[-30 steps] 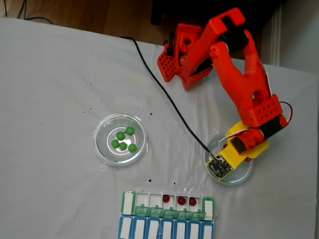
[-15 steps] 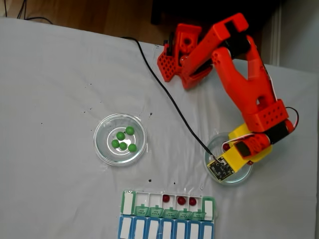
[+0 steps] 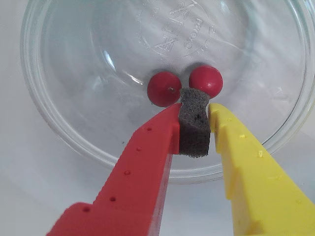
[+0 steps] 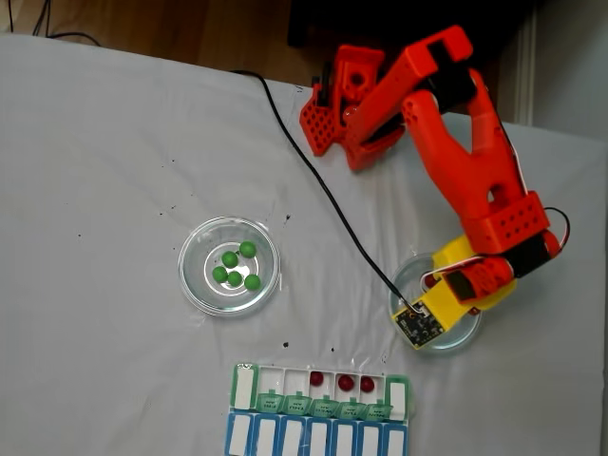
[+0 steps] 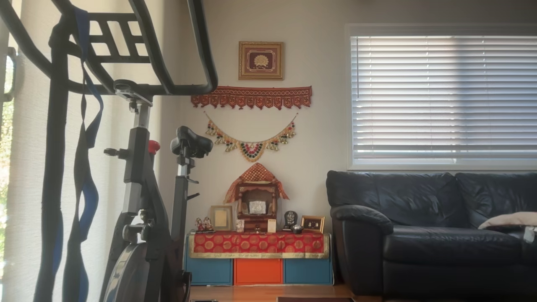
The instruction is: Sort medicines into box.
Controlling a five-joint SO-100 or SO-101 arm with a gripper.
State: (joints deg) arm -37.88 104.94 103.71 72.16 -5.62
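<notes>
A: What has been changed since a second ago?

B: The arm has been swung outward and lowered; the tool [image 3: 194,105] has been brought down inside the right-hand glass dish [image 4: 465,334] in the fixed view. Over the last half second almost nothing has been shifted.

A: Where are the medicines placed relative to the tool?

B: In the wrist view two red balls are seen just ahead of the tips: one [image 3: 164,89] at the red finger's tip, the other [image 3: 205,81] at the yellow finger's tip. The dark foam pad [image 3: 194,123] between the fingers is touched by, or nearly by, both.

A: And the tool's state?

B: It is nearly closed, with only the foam pad pressed between the fingers. No ball is gripped.

A: What lies further out?

B: The box [image 4: 320,389] is set below the tool in the fixed view, three red balls [image 4: 345,383] already lodged in its open compartments. Far to the tool's left, five green balls [image 4: 235,267] are left in the other dish [image 4: 197,285] on the desk [image 4: 104,171].

A: So progress?

B: Three of ten appear sorted; two red and all five green are judged outstanding.
</notes>
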